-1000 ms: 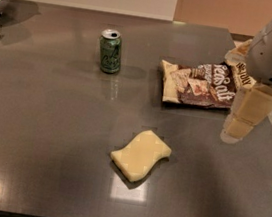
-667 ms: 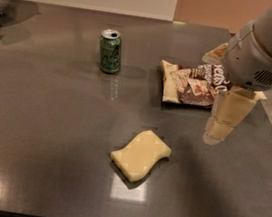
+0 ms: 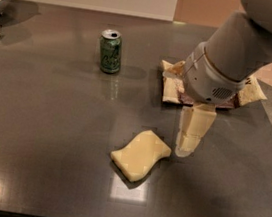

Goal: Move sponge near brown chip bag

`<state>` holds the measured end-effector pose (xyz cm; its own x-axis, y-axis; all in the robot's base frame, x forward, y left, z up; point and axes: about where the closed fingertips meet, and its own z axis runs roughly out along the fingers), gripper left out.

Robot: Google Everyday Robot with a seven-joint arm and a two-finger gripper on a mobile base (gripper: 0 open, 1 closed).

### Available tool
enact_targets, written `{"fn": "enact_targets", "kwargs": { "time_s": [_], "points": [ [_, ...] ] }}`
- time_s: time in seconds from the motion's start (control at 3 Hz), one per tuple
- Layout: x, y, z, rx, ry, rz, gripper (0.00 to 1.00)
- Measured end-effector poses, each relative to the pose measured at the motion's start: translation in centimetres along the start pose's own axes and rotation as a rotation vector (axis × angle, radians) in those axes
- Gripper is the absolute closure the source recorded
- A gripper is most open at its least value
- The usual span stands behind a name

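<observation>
Cream gripper [image 3: 185,147] has been brought to 3 o'clock of the sponge [image 3: 140,154], so grasping is expected; it is fully open.

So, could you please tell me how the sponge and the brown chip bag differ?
The sponge is in full view; the brown chip bag is mostly hidden behind the arm. The sponge is plain pale yellow; the bag is cream and dark brown. Both lie flat on the table. The gripper hangs just right of the sponge.
</observation>
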<state>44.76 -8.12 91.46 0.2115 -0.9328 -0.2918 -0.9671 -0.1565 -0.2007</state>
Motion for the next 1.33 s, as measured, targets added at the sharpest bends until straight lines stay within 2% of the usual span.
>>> {"fn": "enact_targets", "kwargs": {
  "time_s": [0.33,1.0,1.33],
  "points": [
    [-1.2,1.0,2.6,-0.067,-0.015,-0.074,0.00],
    [-1.3,3.2,6.5,-0.175,-0.025,-0.140,0.00],
    [-1.3,4.2,7.8,-0.214,-0.020,-0.167,0.15]
  ]
}}
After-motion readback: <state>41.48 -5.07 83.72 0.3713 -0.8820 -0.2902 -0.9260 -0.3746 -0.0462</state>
